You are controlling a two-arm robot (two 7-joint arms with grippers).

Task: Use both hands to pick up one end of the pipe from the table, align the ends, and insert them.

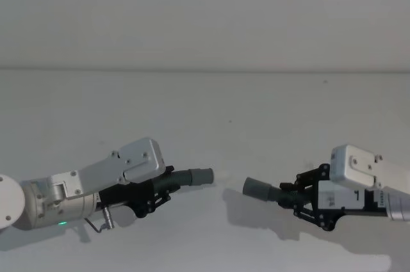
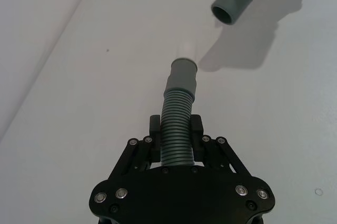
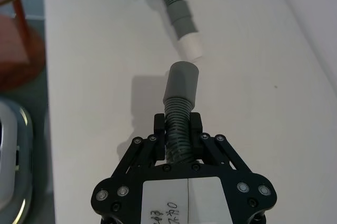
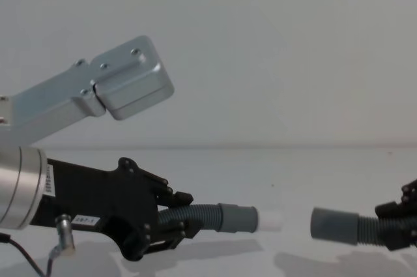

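Observation:
The pipe is held off the white table [image 1: 205, 112] at both ends. My left gripper [image 1: 155, 194] [image 2: 175, 133] [image 4: 174, 222] is shut on the corrugated hose [image 2: 177, 118] just behind the cuff [image 4: 238, 218] with the white tip [image 4: 271, 220]. My right gripper [image 1: 298, 199] [image 3: 178, 127] [image 4: 399, 223] is shut on the hose behind the plain-mouthed cuff [image 1: 259, 189] [image 4: 333, 225]. The two ends face each other, roughly level, with a short gap between them. In the right wrist view the white tip [image 3: 190, 46] lies just ahead of the plain cuff [image 3: 181, 81]. The hose's middle is hidden.
A pale wall rises behind the table's far edge [image 1: 205, 69]. In the right wrist view the table's side edge [image 3: 46, 103] runs close by, with a red-brown object [image 3: 21, 50] and a silver-rimmed thing [image 3: 13, 155] beyond it. Shadows [image 1: 256, 217] lie under both ends.

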